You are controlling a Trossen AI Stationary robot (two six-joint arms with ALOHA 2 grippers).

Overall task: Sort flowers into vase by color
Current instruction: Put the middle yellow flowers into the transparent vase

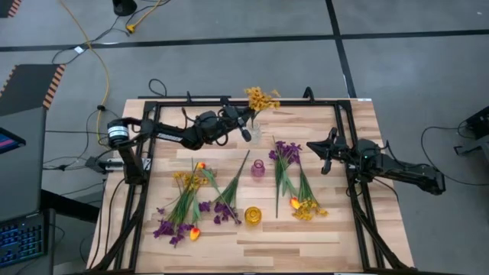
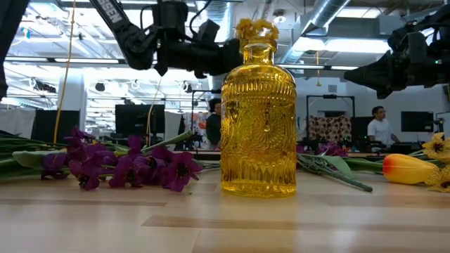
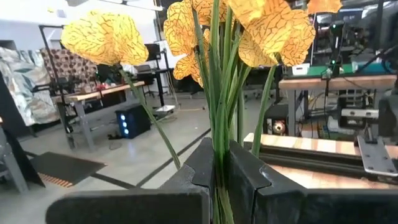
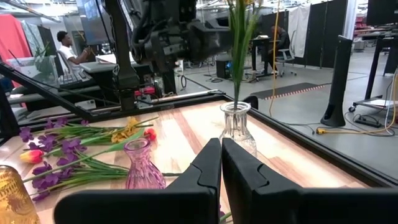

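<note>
Flowers lie in loose heaps on the worktop, and one bunch is on its way into a vase. The left pincer is clamped on the green stems of a yellow cluster spray, holding it upright at the far side, with the stem ends down in the neck of the clear vase. Gripping high on the stems keeps the blooms above the fingers and lets the stems feed straight down into the narrow opening.

The right pincer hangs above the worktop on the right, its fingers pressed together and holding nothing; it waits clear of the left arm's path.

The purple vase and the yellow vase stand along the middle, both seemingly empty, spaced so either arm can reach them. Mixed purple blossoms and an orange tulip lie at the near left, with more purple blooms and yellow ones on the right. Judging by this, sorting has barely begun, and the spray probably needs releasing only once it stands by itself.
</note>
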